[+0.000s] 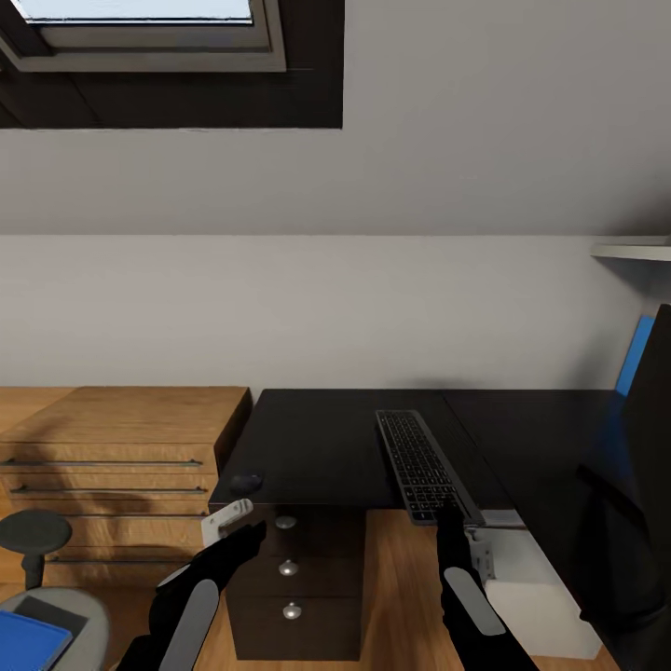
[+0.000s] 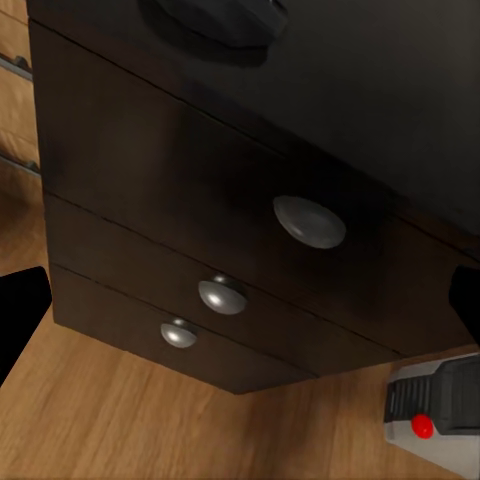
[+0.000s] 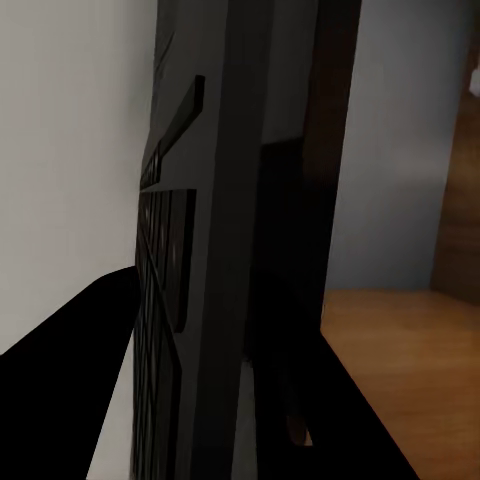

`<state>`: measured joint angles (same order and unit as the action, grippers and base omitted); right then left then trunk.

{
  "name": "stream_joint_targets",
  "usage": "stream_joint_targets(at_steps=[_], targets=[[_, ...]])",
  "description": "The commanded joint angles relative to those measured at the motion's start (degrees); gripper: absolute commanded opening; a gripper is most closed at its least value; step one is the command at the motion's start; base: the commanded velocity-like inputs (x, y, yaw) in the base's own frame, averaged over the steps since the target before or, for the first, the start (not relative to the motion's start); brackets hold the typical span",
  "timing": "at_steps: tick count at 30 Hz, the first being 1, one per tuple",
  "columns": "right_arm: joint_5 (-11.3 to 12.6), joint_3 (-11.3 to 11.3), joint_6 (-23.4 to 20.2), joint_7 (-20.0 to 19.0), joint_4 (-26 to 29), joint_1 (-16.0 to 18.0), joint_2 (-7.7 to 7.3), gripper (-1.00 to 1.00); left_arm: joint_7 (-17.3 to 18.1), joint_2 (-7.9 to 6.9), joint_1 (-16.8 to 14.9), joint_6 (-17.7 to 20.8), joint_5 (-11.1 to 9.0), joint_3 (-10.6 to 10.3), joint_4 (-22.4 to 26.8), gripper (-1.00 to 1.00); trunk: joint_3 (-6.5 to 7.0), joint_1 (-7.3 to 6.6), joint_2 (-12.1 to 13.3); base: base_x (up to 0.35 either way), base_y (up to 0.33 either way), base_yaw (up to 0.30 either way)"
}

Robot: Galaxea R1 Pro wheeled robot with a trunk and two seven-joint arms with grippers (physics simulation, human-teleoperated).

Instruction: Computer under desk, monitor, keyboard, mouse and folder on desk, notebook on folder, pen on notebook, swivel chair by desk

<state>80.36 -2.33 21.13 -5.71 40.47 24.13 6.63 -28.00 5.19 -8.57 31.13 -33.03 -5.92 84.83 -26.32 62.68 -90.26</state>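
While the right gripper (image 1: 454, 518) is clamped on the near end of the keyboard (image 1: 422, 464), its fingers either side of the slim frame in the right wrist view, the left gripper (image 1: 244, 531) hangs released in front of the drawer unit (image 1: 291, 582), holding nothing. Nearest the robot, at the lower left, the folder (image 1: 28, 639) lies on the swivel chair (image 1: 84, 615), so the stacking steps look undone. The computer (image 1: 545, 596) sits low beside the drawers, under the surface (image 1: 326, 443), which seems settled. On that glossy black surface the mouse (image 1: 246, 482) rests near the left front corner, well apart from the keyboard, which overhangs the front edge; both probably need placing. At the far right a dark slab, likely the monitor (image 1: 648, 438), stands on the surface. A light-wood chest (image 1: 116, 466) adjoins the left side; beyond, a pale wall rises to a window (image 1: 149, 28).
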Motion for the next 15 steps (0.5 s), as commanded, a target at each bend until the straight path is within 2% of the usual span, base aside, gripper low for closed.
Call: stream_joint_targets(at_steps=[1,4,5,15], targets=[[0.59,-0.13,0.05,-0.53,0.0,0.04,0.05,-1.0,-0.57,-0.01,-0.04,0.07,-0.61,-0.06,0.07,1.0,-0.07,0.0,-0.04,0.0,0.0,0.0],[0.59,-0.13,0.12,-0.53,0.03,0.04,0.06,-1.0,-0.57,-0.03,-0.04,0.07,-0.63,-0.05,0.07,1.0,-0.07,0.0,-0.04,0.0,0.0,0.0],[0.57,-0.13,0.13,-0.53,0.04,0.04,0.05,1.0,-0.57,-0.05,-0.04,0.07,-0.63,-0.05,0.07,1.0,-0.07,0.0,-0.04,0.0,0.0,0.0],[0.57,-0.05,0.14,-0.52,-0.02,0.04,0.04,1.0,-0.62,-0.1,-0.04,0.01,-0.64,0.08,0.03,1.0,-0.07,0.0,-0.04,0.0,0.0,0.0]])
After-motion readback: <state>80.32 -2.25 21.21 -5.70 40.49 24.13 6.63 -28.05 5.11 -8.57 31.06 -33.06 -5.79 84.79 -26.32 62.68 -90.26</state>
